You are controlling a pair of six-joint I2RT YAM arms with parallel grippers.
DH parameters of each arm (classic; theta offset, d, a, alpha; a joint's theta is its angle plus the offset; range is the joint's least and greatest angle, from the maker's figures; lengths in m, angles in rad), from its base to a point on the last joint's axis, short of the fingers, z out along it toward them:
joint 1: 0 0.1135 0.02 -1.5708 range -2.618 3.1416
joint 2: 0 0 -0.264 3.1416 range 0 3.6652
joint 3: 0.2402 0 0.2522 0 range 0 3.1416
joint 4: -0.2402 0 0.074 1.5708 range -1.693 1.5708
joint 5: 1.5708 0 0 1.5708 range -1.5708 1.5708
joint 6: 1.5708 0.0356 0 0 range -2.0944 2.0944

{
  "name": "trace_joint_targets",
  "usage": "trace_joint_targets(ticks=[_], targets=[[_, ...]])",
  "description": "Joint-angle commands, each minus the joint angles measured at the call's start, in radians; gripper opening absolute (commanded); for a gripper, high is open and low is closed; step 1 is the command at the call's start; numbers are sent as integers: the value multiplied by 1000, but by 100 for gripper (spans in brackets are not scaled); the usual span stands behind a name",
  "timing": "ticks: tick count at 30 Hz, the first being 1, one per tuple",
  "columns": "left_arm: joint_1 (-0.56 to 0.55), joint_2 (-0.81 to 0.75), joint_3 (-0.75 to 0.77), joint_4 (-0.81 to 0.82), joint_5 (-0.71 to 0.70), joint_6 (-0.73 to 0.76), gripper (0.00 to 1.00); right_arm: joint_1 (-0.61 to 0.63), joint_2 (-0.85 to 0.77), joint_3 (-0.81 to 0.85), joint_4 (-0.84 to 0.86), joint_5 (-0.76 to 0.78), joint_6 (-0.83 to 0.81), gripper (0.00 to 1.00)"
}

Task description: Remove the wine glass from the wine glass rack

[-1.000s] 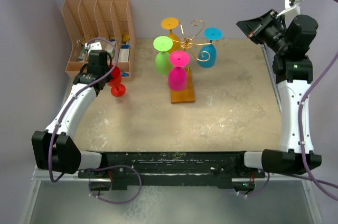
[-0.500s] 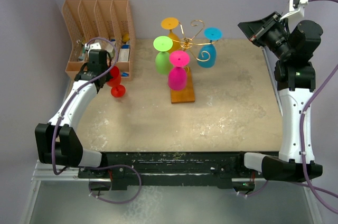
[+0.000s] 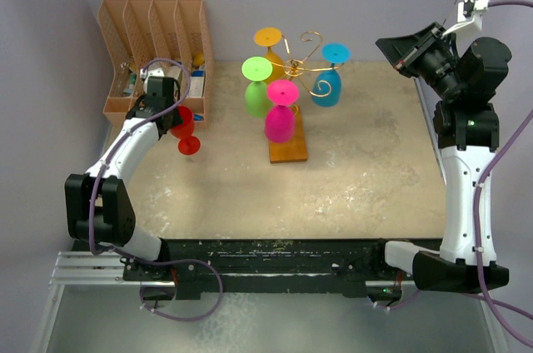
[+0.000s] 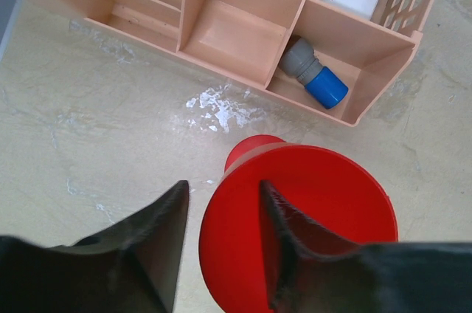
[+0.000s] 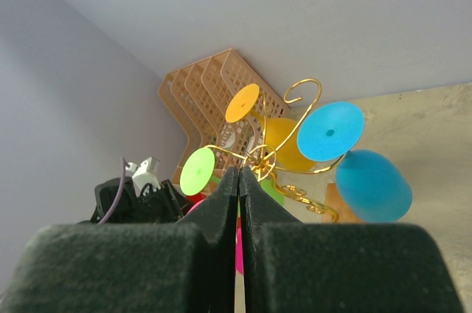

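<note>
The gold wire wine glass rack (image 3: 301, 62) stands mid-table on its orange-brown base (image 3: 288, 146). Orange (image 3: 268, 37), green (image 3: 256, 70), pink (image 3: 281, 111) and blue (image 3: 329, 87) glasses hang from it. A red wine glass (image 3: 185, 126) is off the rack, at the left beside the peach organizer. My left gripper (image 3: 171, 118) is right over it. In the left wrist view the fingers stand apart (image 4: 221, 191); one crosses the red glass (image 4: 310, 210), and table shows between the other finger and the glass. My right gripper (image 5: 238, 173) is shut on nothing, raised at the right and facing the rack (image 5: 302, 91).
The peach slotted file organizer (image 3: 158, 45) lies at the back left with small items in its compartments, among them a grey-and-blue cylinder (image 4: 313, 73). Walls close the table at the back and on both sides.
</note>
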Motion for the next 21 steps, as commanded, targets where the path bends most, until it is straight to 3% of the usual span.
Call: trace_joint_targets(ticks=[1,5,12,21], targets=[[5,-22,49,16,-17,-21,51,-4,-16,-6,39,-29,-13,3],[6,-60,57,-5,-37,-21,55,-4,-22,-7,28,-20,-22,10],[5,-251,18,-23,-80,-27,60,-6,14,-3,-10,-12,12,37],[-6,-521,-103,55,-76,-52,63,-25,150,-80,97,-145,166,40]])
